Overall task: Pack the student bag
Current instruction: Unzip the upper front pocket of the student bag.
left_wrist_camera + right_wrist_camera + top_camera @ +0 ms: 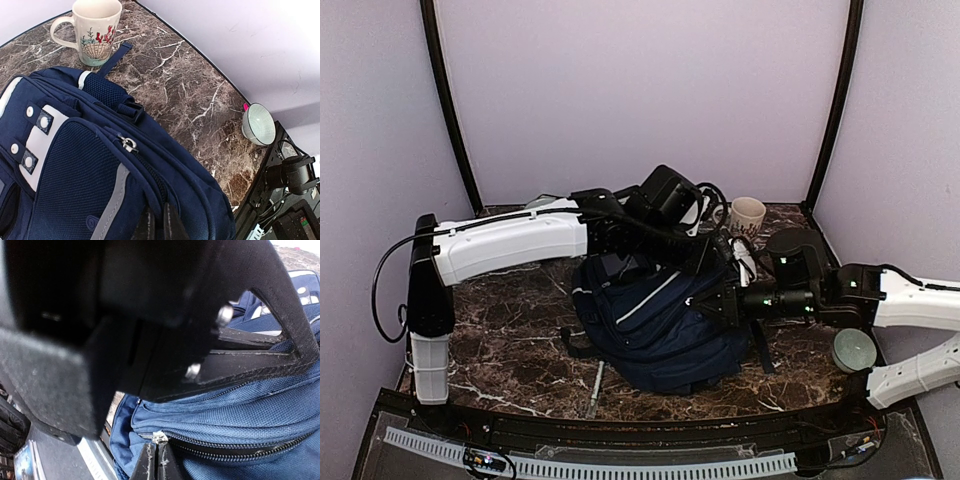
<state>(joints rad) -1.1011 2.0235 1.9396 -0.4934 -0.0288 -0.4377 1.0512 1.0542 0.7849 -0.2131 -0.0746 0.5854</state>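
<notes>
The bag point(650, 330) is reached from left and right (forearms nearly level); the left gripper point(159, 214) is pinched on its fabric, the right gripper point(156, 451) on the zip pull point(159, 436).

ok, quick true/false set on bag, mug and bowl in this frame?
1. The mug stands upright on the table. True.
2. The bowl is inside the bag. False: it sits on the table, apart from the bag.
3. The mug is plain white. False: it has a shell and red coral print.
4. The bag is navy with a pale stripe. True.
</notes>
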